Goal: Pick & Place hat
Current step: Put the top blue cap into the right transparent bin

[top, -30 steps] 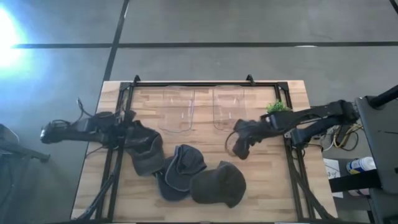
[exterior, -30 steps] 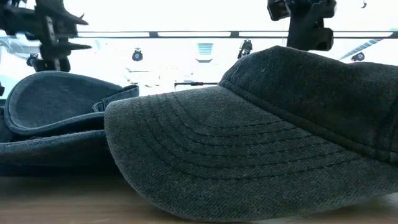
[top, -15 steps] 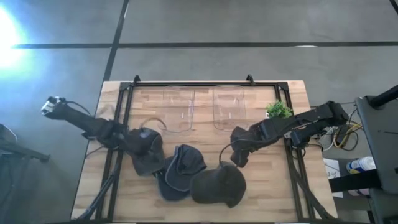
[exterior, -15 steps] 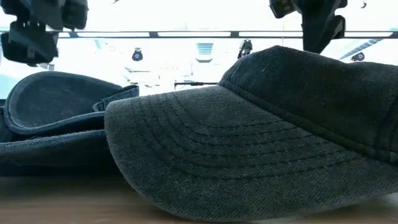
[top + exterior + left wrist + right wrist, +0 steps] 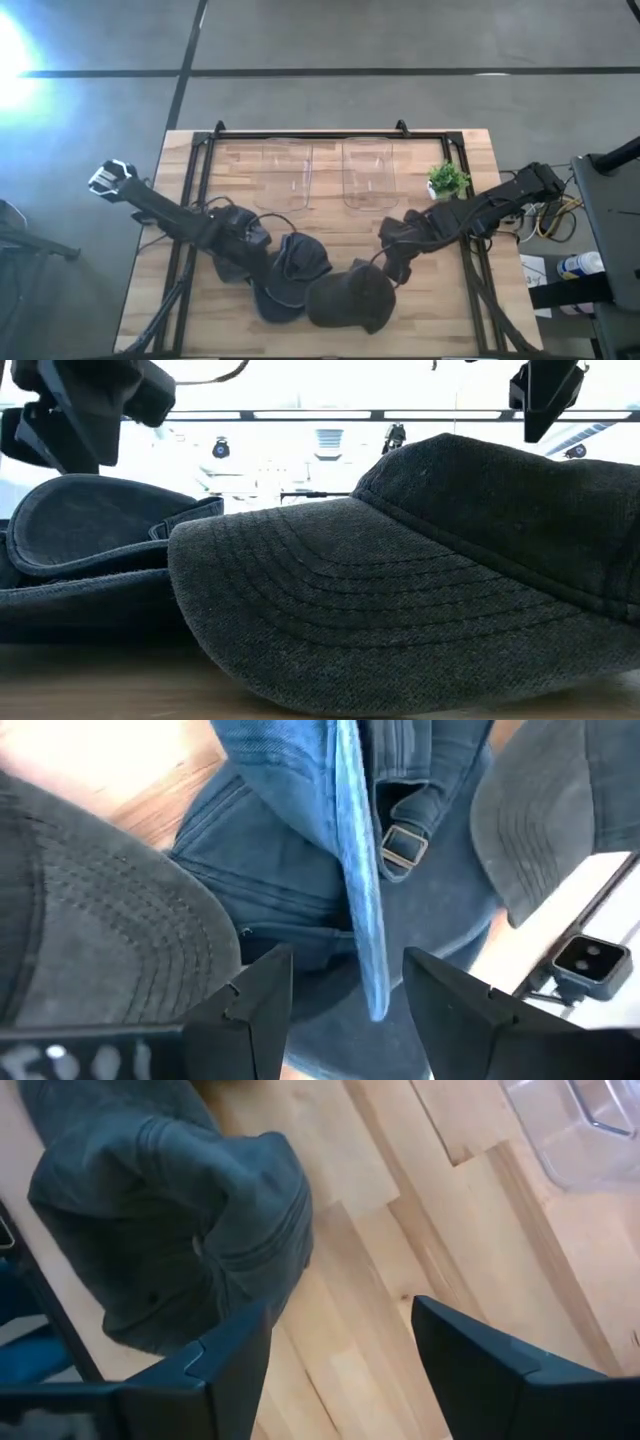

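Three hats lie in a row near the table's front. A dark grey one [image 5: 228, 266] is on the left, a blue denim one [image 5: 292, 270] in the middle, and a dark grey cap [image 5: 352, 298] on the right, each overlapping its neighbour. My left gripper [image 5: 262, 243] hovers open over the blue hat; in its wrist view the fingers [image 5: 345, 1010] stand on either side of a raised blue edge [image 5: 358, 890] beside a strap buckle [image 5: 402, 848]. My right gripper [image 5: 392, 272] is open just beyond the grey cap's far right side [image 5: 180, 1230], above bare wood.
Two clear plastic bins [image 5: 288, 180] [image 5: 368, 175] stand at the table's far side, with a small green plant [image 5: 447, 178] to their right. Black frame rails [image 5: 195, 200] run along the table's left, right and far edges. Bare wood lies between bins and hats.
My left gripper has swung from the left hat toward the table's right and near edge, and now hangs over the blue hat. My right gripper has moved toward the near edge, opening near the grey cap. The hats have stayed where they were.
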`<state>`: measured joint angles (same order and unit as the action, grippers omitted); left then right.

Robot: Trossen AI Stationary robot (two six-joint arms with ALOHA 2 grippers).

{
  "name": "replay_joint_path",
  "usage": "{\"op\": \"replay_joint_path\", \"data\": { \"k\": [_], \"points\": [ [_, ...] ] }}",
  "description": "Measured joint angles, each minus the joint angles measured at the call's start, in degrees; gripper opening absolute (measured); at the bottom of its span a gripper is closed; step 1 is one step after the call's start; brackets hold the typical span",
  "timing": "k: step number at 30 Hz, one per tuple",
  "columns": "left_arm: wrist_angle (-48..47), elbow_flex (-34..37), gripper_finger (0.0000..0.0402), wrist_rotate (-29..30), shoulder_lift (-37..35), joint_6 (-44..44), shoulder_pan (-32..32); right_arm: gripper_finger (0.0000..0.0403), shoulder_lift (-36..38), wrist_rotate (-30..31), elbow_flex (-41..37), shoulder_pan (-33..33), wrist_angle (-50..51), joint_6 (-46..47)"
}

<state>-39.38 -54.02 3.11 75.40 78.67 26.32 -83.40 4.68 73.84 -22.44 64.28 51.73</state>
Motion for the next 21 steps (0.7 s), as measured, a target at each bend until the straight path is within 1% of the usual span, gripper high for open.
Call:
{"op": "replay_joint_path", "data": {
  "k": [5,8,10,12,15,19,20,21],
  "points": [
    [1.29,-0.30,0.0184,0.10,3.12,1.43,0.49,0.0251,0.16,0.27,0.00,-1.69,-0.01,-0.31],
    [3.94,-0.22,0.0184,1.00,4.33,-0.28,0.41,0.0251,0.14,0.67,-0.02,-2.24,-0.01,-0.31],
    [3.82,-0.15,0.0182,1.53,5.59,-0.91,0.42,0.0249,0.14,1.50,-0.02,-2.54,0.01,-0.37],
    [3.76,-0.11,0.0172,1.57,6.77,-1.00,0.44,0.0246,0.16,1.61,-0.02,-2.58,-0.06,-0.40],
    [4.34,-0.11,0.0129,1.69,7.39,-2.27,0.49,0.0242,0.16,1.88,-0.02,-2.58,-0.08,-0.59],
    [4.54,-0.11,0.0032,3.21,8.38,-3.87,0.48,0.0236,0.16,2.83,-0.02,-2.58,-0.14,-0.85],
    [4.74,-0.12,0.0018,3.58,8.15,-3.94,0.42,0.0234,0.16,2.87,-0.02,-2.58,-0.12,-0.84],
    [4.71,-0.36,0.0013,3.65,7.92,-4.09,0.37,0.0233,0.16,2.88,-0.02,-2.58,-0.16,-0.84]
  ]
}}
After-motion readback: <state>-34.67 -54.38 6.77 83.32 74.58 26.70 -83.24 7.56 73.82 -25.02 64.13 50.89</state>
